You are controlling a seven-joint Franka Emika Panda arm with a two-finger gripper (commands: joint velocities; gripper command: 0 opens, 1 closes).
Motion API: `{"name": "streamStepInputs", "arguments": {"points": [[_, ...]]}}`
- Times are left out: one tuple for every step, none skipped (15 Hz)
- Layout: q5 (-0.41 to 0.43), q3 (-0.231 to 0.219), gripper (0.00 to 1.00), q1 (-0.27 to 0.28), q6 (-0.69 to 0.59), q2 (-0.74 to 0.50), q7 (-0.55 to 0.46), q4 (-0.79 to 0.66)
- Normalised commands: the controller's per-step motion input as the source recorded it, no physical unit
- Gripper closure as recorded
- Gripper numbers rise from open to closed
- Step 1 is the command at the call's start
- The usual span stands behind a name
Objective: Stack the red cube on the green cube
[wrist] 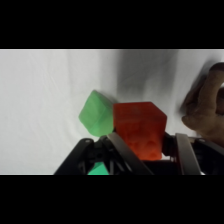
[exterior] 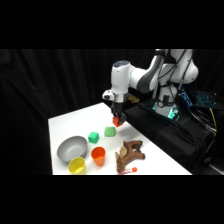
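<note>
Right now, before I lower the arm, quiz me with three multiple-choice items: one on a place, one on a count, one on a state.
1. Where is the small orange-red cube?
A. lying free on the white table
B. between the fingers of the tool
C. atop the emerald cube

2. How many small green cubes lie on the table?
A. one
B. two
C. three

3. The deep emerald-green cube is:
A. bare on top
B. carrying the red cube
C. gripped by the tool

Answers:
1 B, the wrist view shows the fingers flanking it.
2 B, the emerald cube and a paler green cube.
3 A, nothing rests on it in the side view.
</note>
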Motion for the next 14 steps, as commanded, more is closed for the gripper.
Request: {"name": "streamStepInputs", "arguments": {"points": [[0.248,0.176,0.73,-0.200,-0.40,-0.12,-0.13,0.34],[0.277,0.158,0.73,-0.184,-0.36,-0.05,-0.14,0.37],[0.297,0.138,0.73,-0.174,-0.33,0.02,-0.12,0.41],[0.333,0.121,0.73,-0.164,-0.30,0.09,-0.12,0.45],[0.325,0.106,0.73,-0.157,-0.27,0.14,-0.10,0.46],[0.328,0.094,0.73,-0.152,-0.25,0.19,-0.10,0.48],[0.315,0.081,0.73,-0.152,-0.21,0.25,-0.08,0.50],[0.290,0.075,0.73,-0.147,-0.18,0.28,-0.08,0.49],[0.268,0.070,0.73,-0.142,-0.16,0.32,-0.06,0.49],[0.237,0.068,0.73,-0.133,-0.14,0.33,-0.04,0.48],[0.232,0.071,0.73,-0.122,-0.14,0.33,-0.04,0.47],[0.203,0.072,0.73,-0.111,-0.13,0.33,-0.01,0.45],[0.182,0.071,0.73,-0.102,-0.12,0.34,0.00,0.44],[0.172,0.072,0.73,-0.096,-0.10,0.33,0.00,0.43]]}}
